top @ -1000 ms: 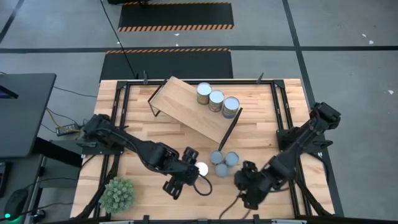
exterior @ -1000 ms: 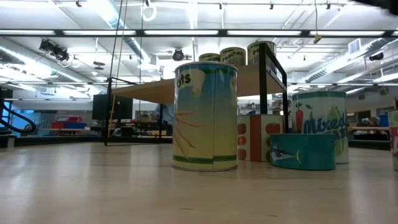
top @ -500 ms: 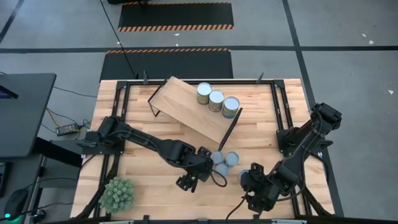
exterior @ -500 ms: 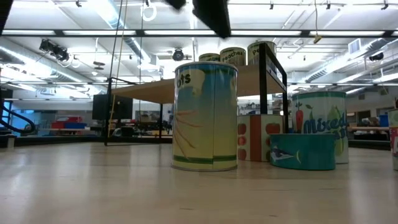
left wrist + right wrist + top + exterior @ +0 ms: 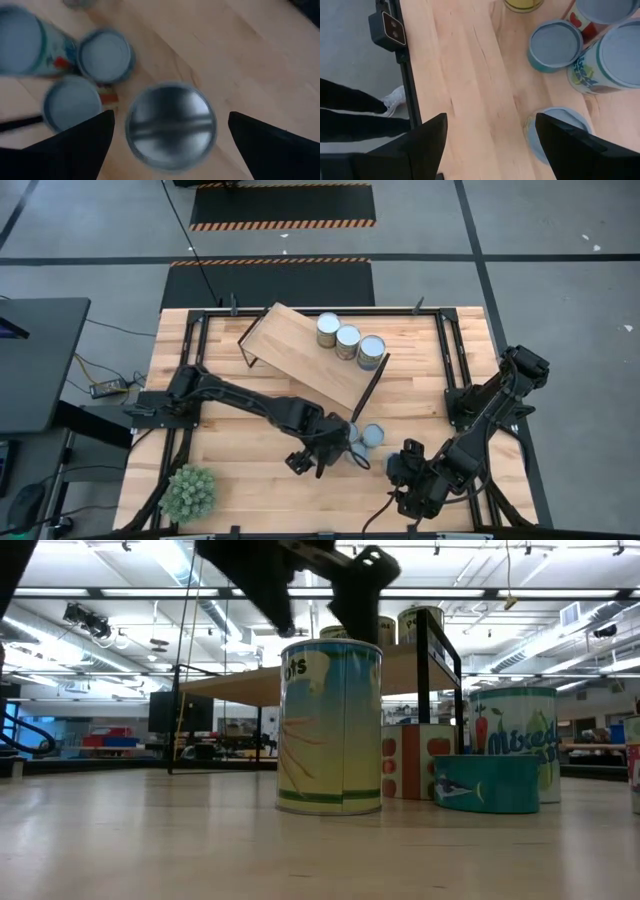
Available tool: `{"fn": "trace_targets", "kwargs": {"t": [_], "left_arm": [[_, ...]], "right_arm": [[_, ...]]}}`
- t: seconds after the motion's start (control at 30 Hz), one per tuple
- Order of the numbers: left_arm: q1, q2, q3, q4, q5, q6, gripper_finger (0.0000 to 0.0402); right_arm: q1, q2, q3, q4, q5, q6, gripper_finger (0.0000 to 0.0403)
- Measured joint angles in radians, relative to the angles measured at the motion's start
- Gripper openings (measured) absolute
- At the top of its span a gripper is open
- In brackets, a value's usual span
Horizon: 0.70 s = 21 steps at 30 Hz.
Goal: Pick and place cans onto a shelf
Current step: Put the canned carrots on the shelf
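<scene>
The shelf [image 5: 310, 352] stands skewed at the table's far middle and bears three cans [image 5: 347, 341]. Several more cans stand on the table near its front leg, among them one with a blue-grey top [image 5: 373, 436]. My left gripper [image 5: 322, 448] is open and hovers just above a tall yellowish can [image 5: 330, 725]. Its fingers [image 5: 350, 600] stand over either side of the can's silver top [image 5: 170, 122] without touching it. My right gripper [image 5: 405, 478] is open and empty near the table's front edge. Another can [image 5: 555, 135] lies just ahead of it.
A spiky green plant ball [image 5: 190, 492] sits at the near left corner. A short blue can [image 5: 487, 783], a "Mixed" can [image 5: 515, 740] and a tomato-labelled can [image 5: 415, 760] crowd right beside the tall can. Black frame rails [image 5: 455, 360] run along the table's sides.
My left gripper has swung toward the table's right edge and come down until it is over the tall can, still open. My right gripper has barely moved. The cans have not moved.
</scene>
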Motion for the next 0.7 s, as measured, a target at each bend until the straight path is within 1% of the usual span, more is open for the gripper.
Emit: {"fn": "trace_targets", "kwargs": {"t": [0.1,0.23,0.43,0.63,0.7], "left_arm": [[0.006,0.008,0.000,0.004,0.033,0.004,0.0397],[0.005,0.023,0.000,-0.005,0.036,0.030,0.0397],[0.005,0.038,0.002,0.008,0.020,0.059,0.0397],[0.006,0.056,0.000,-0.033,0.000,0.106,0.0397],[0.006,0.069,0.001,-0.019,0.000,0.107,0.0396]], "right_arm": [[-0.001,0.000,0.000,0.000,0.010,0.006,0.0309],[-0.001,0.000,0.000,0.001,0.023,0.011,0.0309],[-0.001,0.000,0.000,0.000,0.026,0.010,0.0309],[-0.001,0.001,0.000,-0.001,0.026,0.008,0.0309],[-0.001,0.001,0.000,-0.001,0.026,0.007,0.0309]]}}
